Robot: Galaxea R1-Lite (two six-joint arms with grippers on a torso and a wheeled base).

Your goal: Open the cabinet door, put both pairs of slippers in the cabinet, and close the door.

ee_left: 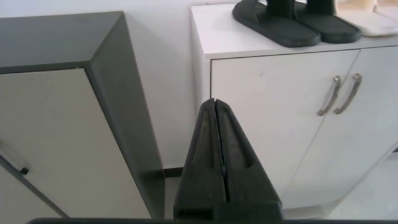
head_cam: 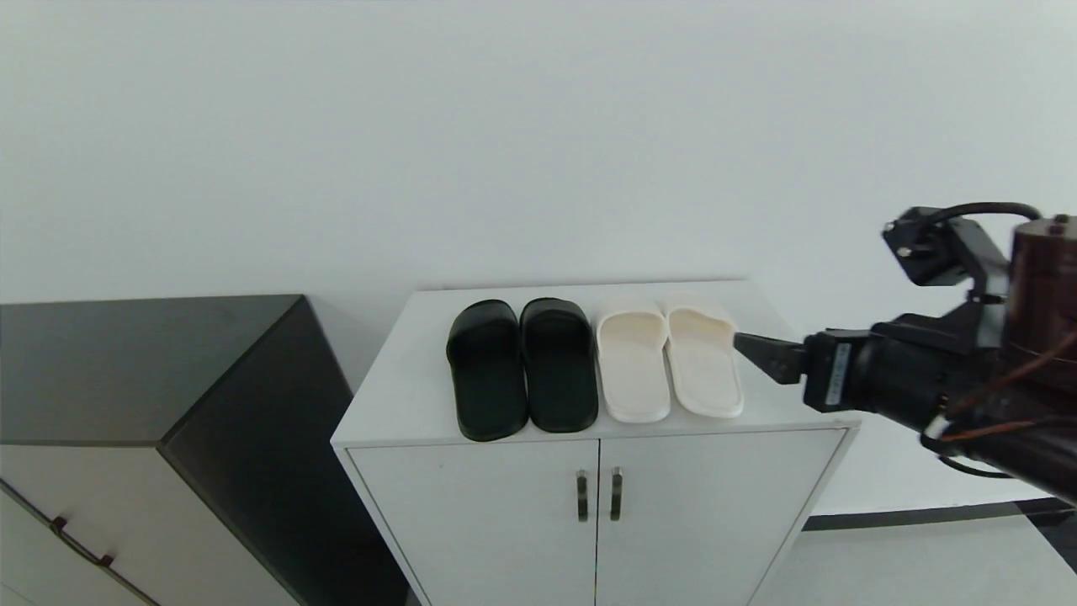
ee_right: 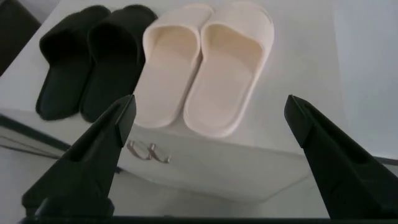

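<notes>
A white cabinet (head_cam: 404,396) stands against the wall with both doors shut and two metal handles (head_cam: 598,494) at the middle. On its top lie a black pair of slippers (head_cam: 522,366) and, to their right, a cream pair of slippers (head_cam: 669,358), toes toward the wall. My right gripper (head_cam: 760,354) hovers at the top's right edge, close beside the cream pair (ee_right: 205,62), open (ee_right: 210,109) and holding nothing. My left gripper (ee_left: 215,106) is shut and empty, low in front of the white cabinet's left corner (ee_left: 205,56). The black pair (ee_left: 292,22) and handles (ee_left: 339,94) lie beyond it.
A lower cabinet with a dark top (head_cam: 151,362) and pale front stands just left of the white one, with a narrow gap between them. A plain wall (head_cam: 538,126) runs behind both. Bare floor (head_cam: 917,564) lies to the right of the white cabinet.
</notes>
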